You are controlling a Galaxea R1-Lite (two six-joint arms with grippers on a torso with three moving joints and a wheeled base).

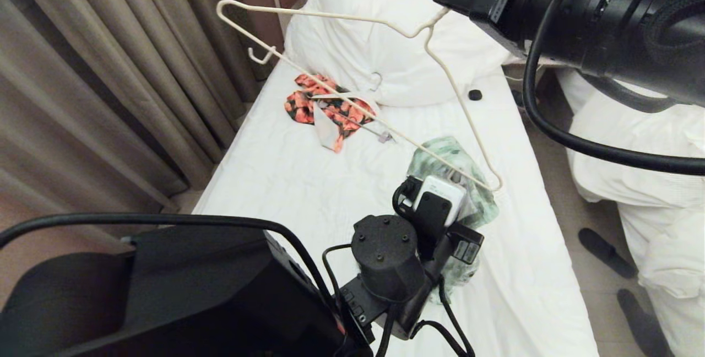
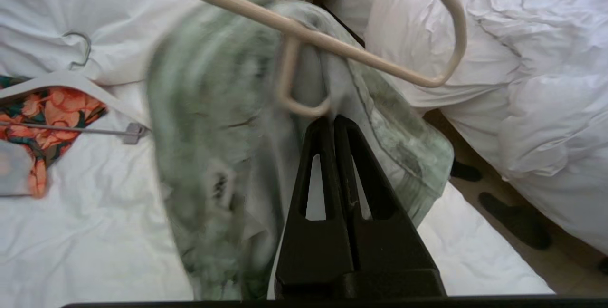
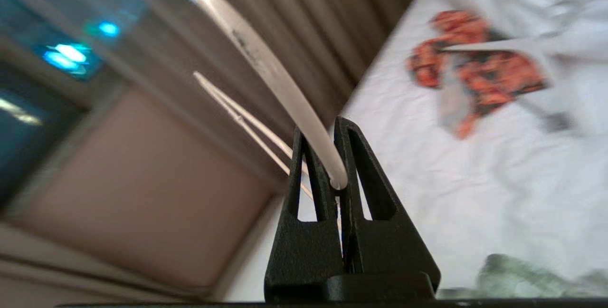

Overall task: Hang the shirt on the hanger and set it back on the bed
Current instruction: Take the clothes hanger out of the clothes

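Note:
The green and white shirt (image 1: 440, 154) (image 2: 213, 108) hangs bunched above the right side of the white bed (image 1: 286, 180). My left gripper (image 2: 332, 120) is shut on a fold of its fabric; in the head view the wrist hides its fingers. The thin cream hanger (image 1: 330, 15) (image 2: 332, 44) (image 3: 266, 61) is tilted in the air over the bed. Its lower corner reaches down to the shirt (image 1: 498, 183), and a small notch hook lies against the cloth. My right gripper (image 1: 443, 1) (image 3: 335, 156), high at the upper right, is shut on the hanger near its neck.
An orange-red floral garment on a wide white hanger (image 1: 325, 106) lies near the big white pillows (image 1: 385, 43). A small black object (image 1: 475, 95) sits on the sheet. Curtains (image 1: 110, 70) line the left. A neighbouring bed with rumpled duvet (image 1: 650, 169) and dark slippers (image 1: 606, 252) are on the right.

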